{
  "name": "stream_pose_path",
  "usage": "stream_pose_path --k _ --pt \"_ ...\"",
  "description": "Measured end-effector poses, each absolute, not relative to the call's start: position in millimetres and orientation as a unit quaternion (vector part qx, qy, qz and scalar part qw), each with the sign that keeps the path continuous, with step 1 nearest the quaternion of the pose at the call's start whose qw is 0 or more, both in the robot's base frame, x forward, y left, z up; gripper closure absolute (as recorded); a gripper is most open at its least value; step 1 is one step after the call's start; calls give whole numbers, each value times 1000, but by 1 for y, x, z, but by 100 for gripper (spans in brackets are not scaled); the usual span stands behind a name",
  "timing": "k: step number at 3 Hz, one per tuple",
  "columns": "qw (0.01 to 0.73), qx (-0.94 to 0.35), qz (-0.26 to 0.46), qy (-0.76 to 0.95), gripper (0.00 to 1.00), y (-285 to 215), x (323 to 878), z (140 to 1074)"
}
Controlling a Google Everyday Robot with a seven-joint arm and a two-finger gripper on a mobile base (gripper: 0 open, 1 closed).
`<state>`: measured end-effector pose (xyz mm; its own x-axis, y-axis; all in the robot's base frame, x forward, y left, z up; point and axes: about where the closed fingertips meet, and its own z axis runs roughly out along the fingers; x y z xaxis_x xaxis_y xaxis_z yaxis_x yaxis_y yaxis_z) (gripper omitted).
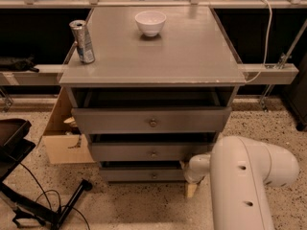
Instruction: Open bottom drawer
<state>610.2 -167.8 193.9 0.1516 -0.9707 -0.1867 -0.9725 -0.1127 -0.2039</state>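
The bottom drawer (139, 175) is the lowest, smallest grey front of the cabinet, with a small round brass knob (154, 175). Above it are the middle drawer (144, 152) and the tall top drawer (148, 121). My white arm (249, 186) fills the lower right of the camera view. My gripper (191, 183) sits low by the right end of the bottom drawer, near the floor, to the right of the knob. One tan fingertip (191, 189) shows below the wrist.
A drink can (83, 41) and a white bowl (150, 22) stand on the cabinet top (192, 51). A cardboard box (60, 138) sits left of the cabinet. A black stand and cables (29, 200) lie on the speckled floor at lower left.
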Motion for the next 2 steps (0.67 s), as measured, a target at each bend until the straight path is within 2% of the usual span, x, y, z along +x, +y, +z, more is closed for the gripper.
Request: stream_pose_path --k 1,2 --pt "133 -740 8 660 0 -175 613 173" --pt "130 -734 9 666 16 -181 613 159"
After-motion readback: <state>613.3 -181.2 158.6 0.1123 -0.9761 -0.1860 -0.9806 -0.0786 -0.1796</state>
